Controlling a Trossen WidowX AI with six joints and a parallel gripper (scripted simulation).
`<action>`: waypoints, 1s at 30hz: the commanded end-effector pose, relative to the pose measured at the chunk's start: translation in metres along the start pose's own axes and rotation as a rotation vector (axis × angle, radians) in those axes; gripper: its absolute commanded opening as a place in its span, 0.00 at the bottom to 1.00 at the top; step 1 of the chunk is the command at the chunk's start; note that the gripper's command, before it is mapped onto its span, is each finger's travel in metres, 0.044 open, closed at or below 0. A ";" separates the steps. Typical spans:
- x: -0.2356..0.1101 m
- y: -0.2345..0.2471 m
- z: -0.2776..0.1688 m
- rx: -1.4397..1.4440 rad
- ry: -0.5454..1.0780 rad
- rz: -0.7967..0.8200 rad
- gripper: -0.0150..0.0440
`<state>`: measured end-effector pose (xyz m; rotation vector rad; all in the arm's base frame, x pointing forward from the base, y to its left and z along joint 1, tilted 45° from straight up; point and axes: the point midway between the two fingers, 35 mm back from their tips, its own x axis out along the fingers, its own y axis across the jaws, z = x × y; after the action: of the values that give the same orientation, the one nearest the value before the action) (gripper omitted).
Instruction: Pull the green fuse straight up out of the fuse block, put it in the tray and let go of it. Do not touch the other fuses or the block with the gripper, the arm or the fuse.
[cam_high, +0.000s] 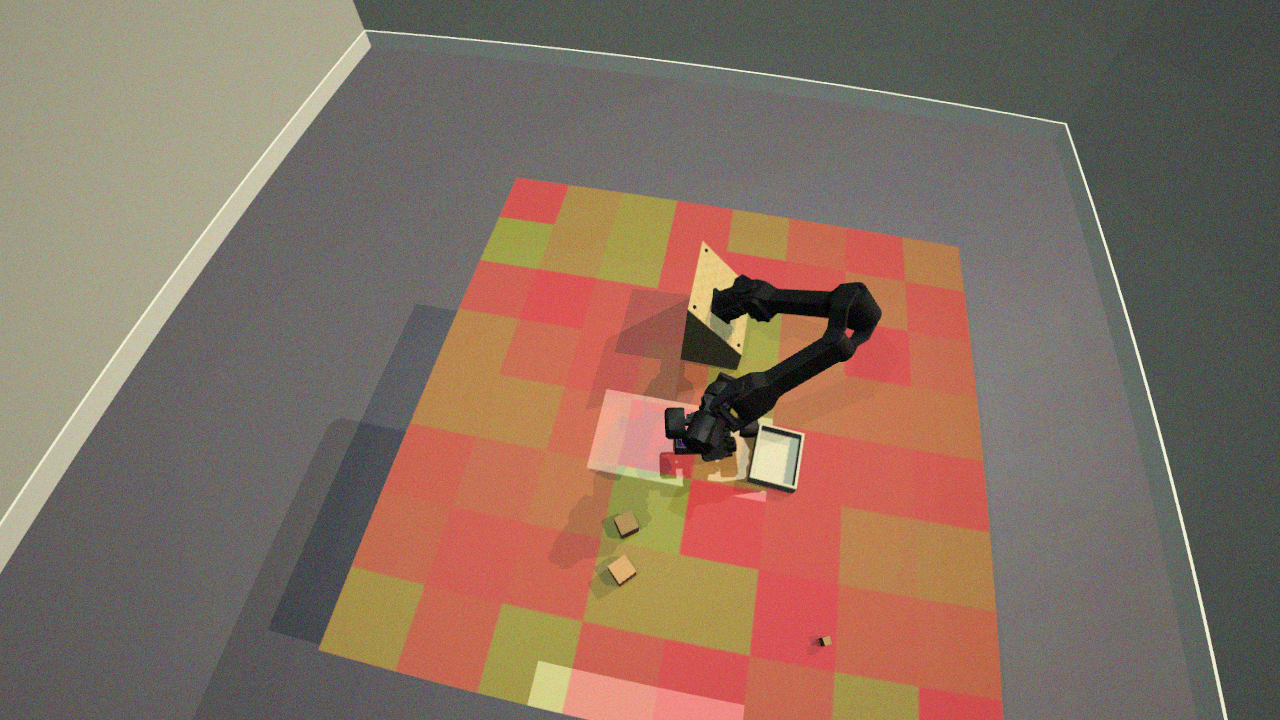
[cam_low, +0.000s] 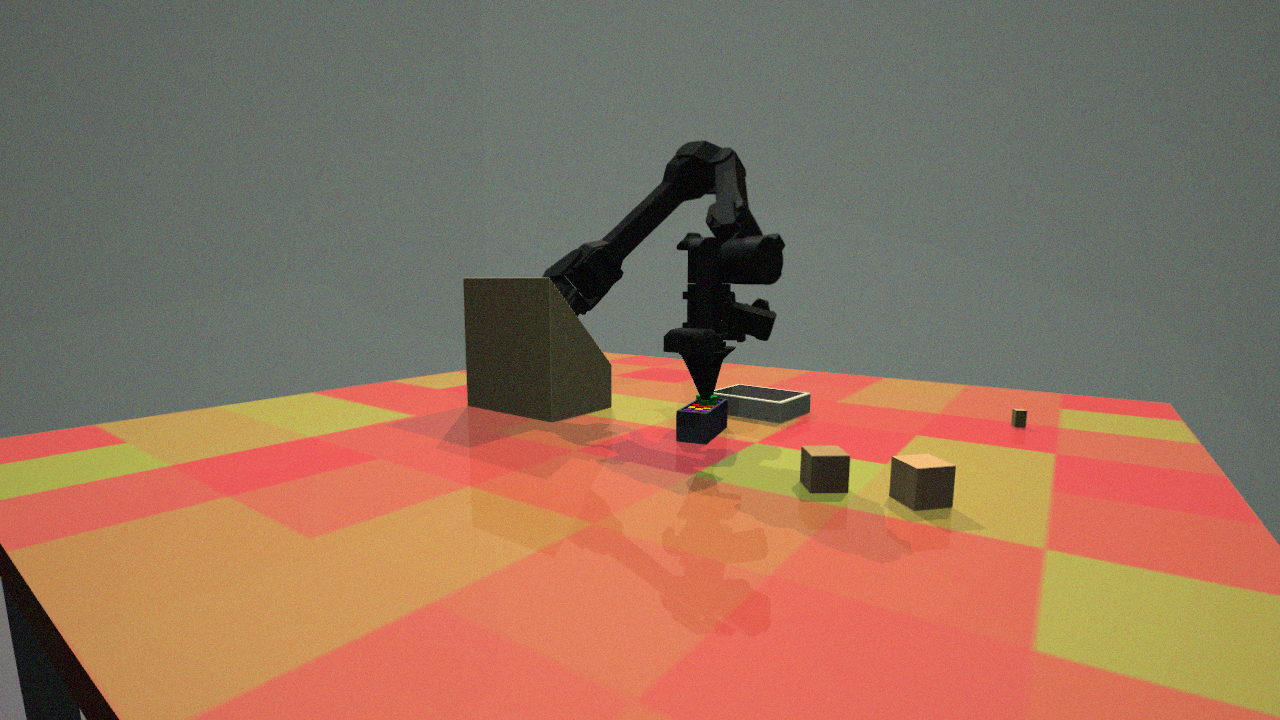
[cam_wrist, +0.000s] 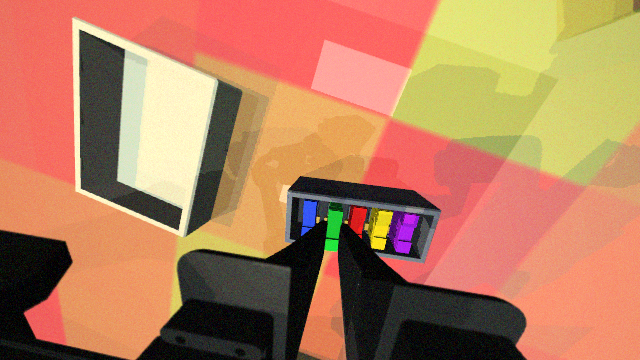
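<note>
arm (cam_low: 644, 214): matte black, blocky links | hand (cam_wrist: 330, 240): tapered black fingers

A table top (cam_low: 268, 555) chequered in red, orange & yellow-green patches is seen, w/ a tan wedge-shaped mount (cam_low: 528, 358) standing toward the far side. A dark fuse block (cam_low: 700, 420) is set near the middle, w/ a pale-rimmed tray (cam_low: 762, 402) just beside it but apart. Two brown cubes (cam_low: 824, 469) (cam_low: 921, 480) are placed nearer the front, and a much smaller cube (cam_low: 1018, 417) is found well apart at the right.
</note>
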<state>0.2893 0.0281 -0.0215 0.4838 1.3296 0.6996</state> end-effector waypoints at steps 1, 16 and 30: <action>-0.002 0.000 0.000 -0.006 0.001 -0.003 0.25; -0.010 -0.001 0.000 -0.005 0.001 -0.003 0.25; -0.017 0.000 0.000 -0.004 0.000 -0.002 0.25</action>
<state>0.2885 0.0178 -0.0110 0.4880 1.3281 0.6994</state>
